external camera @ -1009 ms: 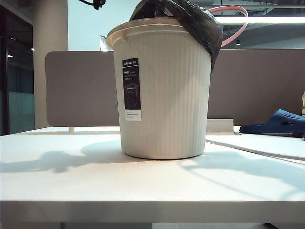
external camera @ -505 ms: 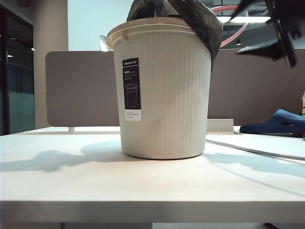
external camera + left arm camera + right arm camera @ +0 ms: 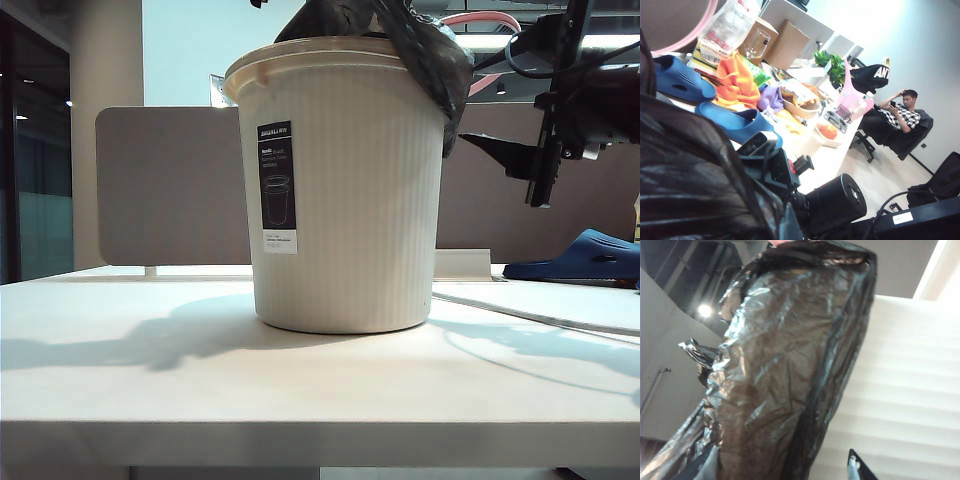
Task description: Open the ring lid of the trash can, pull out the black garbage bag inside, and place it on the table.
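On the wide flat white desk [image 3: 150, 380] stands the large cream-white ribbed plastic trash can [image 3: 345, 190], upright, its black rectangular label [image 3: 277, 187] facing the exterior camera, with a grey-brown partition panel [image 3: 165, 185] behind it. The crinkled glossy black garbage bag [image 3: 425, 60] bulges out of the can's mouth and hangs over the rim on the right side; above and behind it the thin pale pink ring lid [image 3: 480, 25] stands raised. The left end effector is above the can's mouth and almost wholly out of the exterior frame; its wrist view shows black film [image 3: 695, 175] close to the lens only at the left and lower left, and its fingers are pressed together (on what, I cannot tell). To the right of the can, level with its upper wall and apart from it, the right end effector [image 3: 520, 165] hangs in the air with its fingers spread, holding nothing; its wrist view faces the draped bag [image 3: 790, 360] and the ribbed wall [image 3: 900, 390]. Farther right a blue slipper [image 3: 580, 255] lies on the desk.
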You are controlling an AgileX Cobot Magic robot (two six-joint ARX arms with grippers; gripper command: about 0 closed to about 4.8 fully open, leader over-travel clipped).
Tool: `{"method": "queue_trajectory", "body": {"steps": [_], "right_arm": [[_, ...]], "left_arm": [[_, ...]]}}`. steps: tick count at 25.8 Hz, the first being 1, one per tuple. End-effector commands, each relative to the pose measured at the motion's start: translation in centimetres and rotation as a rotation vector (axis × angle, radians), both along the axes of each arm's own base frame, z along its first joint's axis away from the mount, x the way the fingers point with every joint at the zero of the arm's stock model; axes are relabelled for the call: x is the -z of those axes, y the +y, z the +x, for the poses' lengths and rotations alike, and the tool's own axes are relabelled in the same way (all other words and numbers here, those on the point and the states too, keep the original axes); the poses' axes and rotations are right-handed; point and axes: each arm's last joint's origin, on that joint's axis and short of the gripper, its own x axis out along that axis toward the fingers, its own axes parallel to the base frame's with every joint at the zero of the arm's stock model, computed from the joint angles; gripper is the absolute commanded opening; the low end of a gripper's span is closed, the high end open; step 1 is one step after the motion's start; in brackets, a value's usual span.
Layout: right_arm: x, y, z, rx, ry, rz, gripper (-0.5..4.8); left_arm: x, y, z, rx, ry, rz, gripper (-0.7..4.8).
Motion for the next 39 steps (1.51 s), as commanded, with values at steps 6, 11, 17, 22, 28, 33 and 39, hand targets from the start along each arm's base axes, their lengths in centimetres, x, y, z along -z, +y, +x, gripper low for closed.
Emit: {"method": "queue_trajectory", "body": {"steps": [6,11,17,22,28,33,39], "right_arm": [[-0.4,0.6,-0.1,0.025,-0.035,0.013,3.29],[-0.5,0.7,-0.1,0.026,-0.04,0.009,3.75],[-0.9,1.3,0.0,0.007,-0.057,0.015,3.79],[-1.8,1.8,0.3,-0.011,-0.091,0.021,4.06],[-1.9,1.8,0.3,0.003,-0.099,0.019,3.59],[-2.4,1.6,0.2,0.004,-0.118,0.016,3.59],[-4.1,1.2,0.2,0.022,-0.2,0.006,1.82]], "left_arm": [[-0.3,-0.1,0.0,0.0,-0.019,-0.01,-0.06],[-0.3,-0.1,0.0,0.0,-0.02,-0.012,-0.06],[-0.3,-0.1,0.0,0.001,-0.02,-0.012,-0.06],[-0.3,-0.1,0.0,0.003,-0.021,-0.012,-0.06],[-0.3,0.0,0.0,0.006,-0.021,-0.011,-0.06],[-0.2,0.0,0.0,0.009,-0.018,-0.005,-0.06],[-0.1,0.0,0.0,0.011,-0.02,0.009,-0.06]]}}
